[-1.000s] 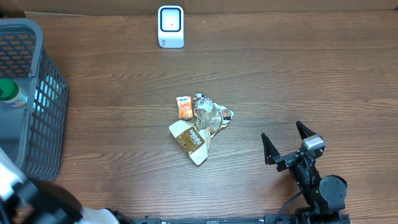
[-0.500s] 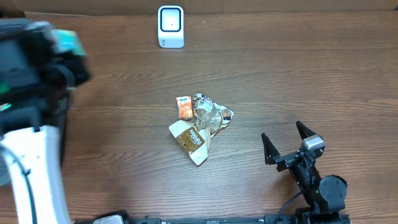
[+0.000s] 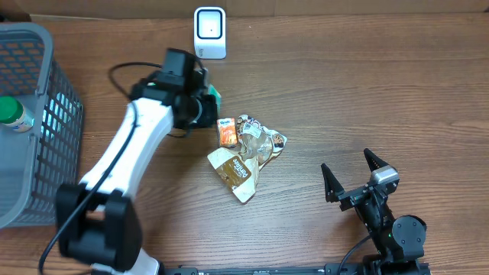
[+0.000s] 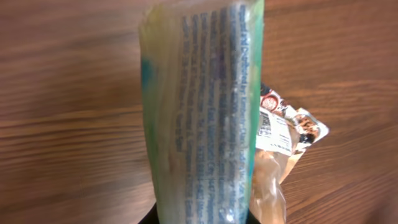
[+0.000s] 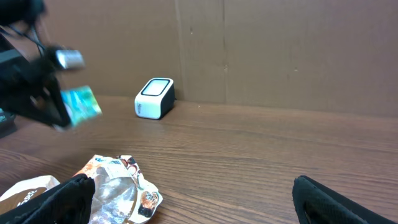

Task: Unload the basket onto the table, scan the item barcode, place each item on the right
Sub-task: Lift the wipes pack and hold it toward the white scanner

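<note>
Far left on my overhead feed, the grey basket (image 3: 46,114) sits at the counter (image 3: 367,84) edge with a green-capped bottle (image 3: 14,113) inside it. Moving right, the white left arm reaches across, and the left hand (image 3: 206,107) is clamped shut on the teal packet (image 3: 215,97), holding it above the wood, just below and in front of the white scanner (image 3: 209,32) at the back edge. On the left wrist camera that teal packet (image 4: 199,112) fills the middle of the shot, standing upright, with lines of small print too blurred for me to read. Just right of the grip lies the pile: an orange sachet (image 3: 226,132), a crumpled wrapper (image 3: 260,141) touching it, and a brown pouch (image 3: 233,172) beneath them both. Bottom right, well apart from the pile, the right hand (image 3: 353,177) hovers still above the wood with its fingers spread wide and nothing between them.
</note>
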You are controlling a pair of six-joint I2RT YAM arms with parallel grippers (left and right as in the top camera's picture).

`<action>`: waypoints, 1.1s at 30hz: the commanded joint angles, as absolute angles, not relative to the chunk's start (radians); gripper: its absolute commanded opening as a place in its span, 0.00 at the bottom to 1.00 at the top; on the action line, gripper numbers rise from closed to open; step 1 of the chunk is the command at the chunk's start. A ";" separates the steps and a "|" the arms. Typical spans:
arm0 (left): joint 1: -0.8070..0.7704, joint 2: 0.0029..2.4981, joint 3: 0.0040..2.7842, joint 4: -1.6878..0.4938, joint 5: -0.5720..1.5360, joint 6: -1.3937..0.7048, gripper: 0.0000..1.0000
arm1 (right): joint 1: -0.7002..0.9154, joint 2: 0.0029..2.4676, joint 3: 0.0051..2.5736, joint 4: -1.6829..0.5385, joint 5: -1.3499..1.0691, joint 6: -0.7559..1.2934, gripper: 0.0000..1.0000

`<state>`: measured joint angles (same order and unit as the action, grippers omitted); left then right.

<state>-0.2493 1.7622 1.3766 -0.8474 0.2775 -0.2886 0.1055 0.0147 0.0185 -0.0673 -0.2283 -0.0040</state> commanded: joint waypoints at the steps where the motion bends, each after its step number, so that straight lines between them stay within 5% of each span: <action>1: -0.257 1.839 1.369 -0.823 0.374 -0.314 0.04 | 0.104 0.003 0.008 -0.061 -0.221 -0.007 1.00; 33: -0.173 1.967 1.370 -0.820 0.442 -0.414 0.04 | 0.104 0.003 0.008 -0.061 -0.221 -0.007 1.00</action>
<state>-0.2001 1.9591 1.3739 -0.8074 0.4484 -0.4129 0.1055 0.0147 0.0185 -0.0673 -0.2287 -0.0036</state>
